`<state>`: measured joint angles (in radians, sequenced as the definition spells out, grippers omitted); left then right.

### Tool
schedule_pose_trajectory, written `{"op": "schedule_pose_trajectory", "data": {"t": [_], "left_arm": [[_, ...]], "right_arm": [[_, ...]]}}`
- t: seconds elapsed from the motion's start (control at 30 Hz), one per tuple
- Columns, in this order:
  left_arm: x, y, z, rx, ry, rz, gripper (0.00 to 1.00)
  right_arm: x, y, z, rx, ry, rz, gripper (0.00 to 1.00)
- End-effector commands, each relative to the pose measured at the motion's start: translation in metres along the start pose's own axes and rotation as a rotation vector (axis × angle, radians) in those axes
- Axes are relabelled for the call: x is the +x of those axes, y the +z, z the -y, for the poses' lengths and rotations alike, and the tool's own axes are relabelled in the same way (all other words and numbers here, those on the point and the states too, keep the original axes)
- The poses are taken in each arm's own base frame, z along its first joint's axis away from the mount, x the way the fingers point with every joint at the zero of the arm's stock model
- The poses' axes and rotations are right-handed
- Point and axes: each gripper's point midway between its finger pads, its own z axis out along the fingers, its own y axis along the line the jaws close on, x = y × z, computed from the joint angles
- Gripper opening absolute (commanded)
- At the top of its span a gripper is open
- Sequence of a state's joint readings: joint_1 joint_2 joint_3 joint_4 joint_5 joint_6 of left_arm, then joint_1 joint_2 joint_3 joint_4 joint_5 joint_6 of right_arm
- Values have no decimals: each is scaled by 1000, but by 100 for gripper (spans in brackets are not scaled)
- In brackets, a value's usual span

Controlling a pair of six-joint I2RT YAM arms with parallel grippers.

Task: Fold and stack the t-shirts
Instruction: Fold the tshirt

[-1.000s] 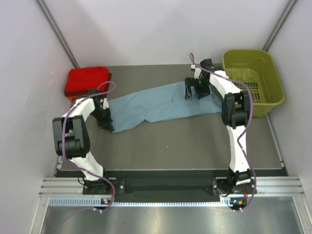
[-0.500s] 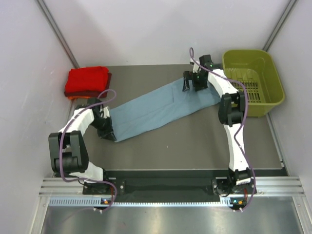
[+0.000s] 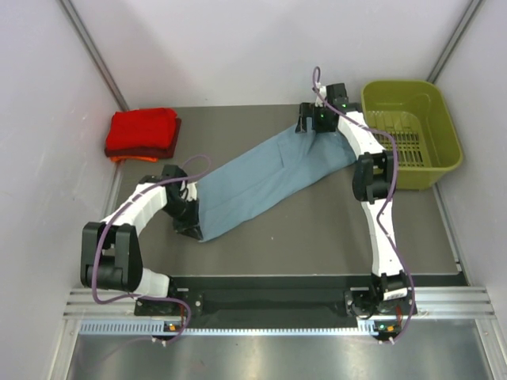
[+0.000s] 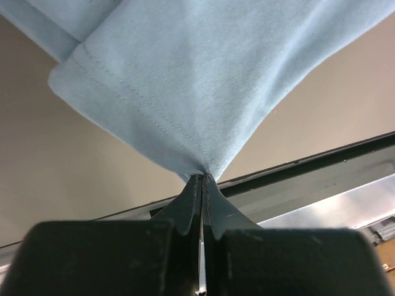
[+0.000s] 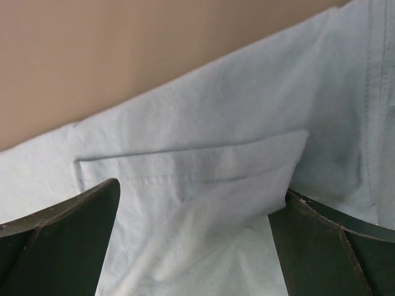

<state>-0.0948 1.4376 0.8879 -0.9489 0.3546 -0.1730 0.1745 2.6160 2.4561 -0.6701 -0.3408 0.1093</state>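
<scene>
You get jaw state from the wrist views: left gripper [image 4: 202,179] pinches a corner of the grey-blue t-shirt [image 4: 203,80], right gripper [image 5: 196,209] jaws are spread over it. Top view adds folded red t-shirts [image 3: 142,133], upper left.

Bright, even light fills the top view and washes the plain white walls [image 3: 261,47] pale; shadows are soft and faint. In the left wrist view the pale grey-blue cloth t-shirt [image 4: 185,80] shows crisp stitching, while the left gripper's black fingers [image 4: 182,213] are dark and blurred.
</scene>
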Motion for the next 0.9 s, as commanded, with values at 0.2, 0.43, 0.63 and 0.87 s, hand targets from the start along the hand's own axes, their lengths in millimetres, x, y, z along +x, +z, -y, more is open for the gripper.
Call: {"op": "schedule_pose_trajectory", "data": {"t": [0.2, 0.43, 0.63, 0.87], "left_arm": [[3, -11, 6, 3, 0, 40, 0], [-5, -13, 10, 19, -3, 63, 0], [-5, -13, 21, 76, -21, 26, 0], [-6, -6, 22, 86, -48, -30, 0]], "right_arm": [[-45, -88, -30, 62, -29, 116, 100], [6, -165, -44, 20, 108, 23, 100], [81, -161, -22, 58, 237, -126, 100], [123, -141, -6, 93, 281, -229, 100]]}}
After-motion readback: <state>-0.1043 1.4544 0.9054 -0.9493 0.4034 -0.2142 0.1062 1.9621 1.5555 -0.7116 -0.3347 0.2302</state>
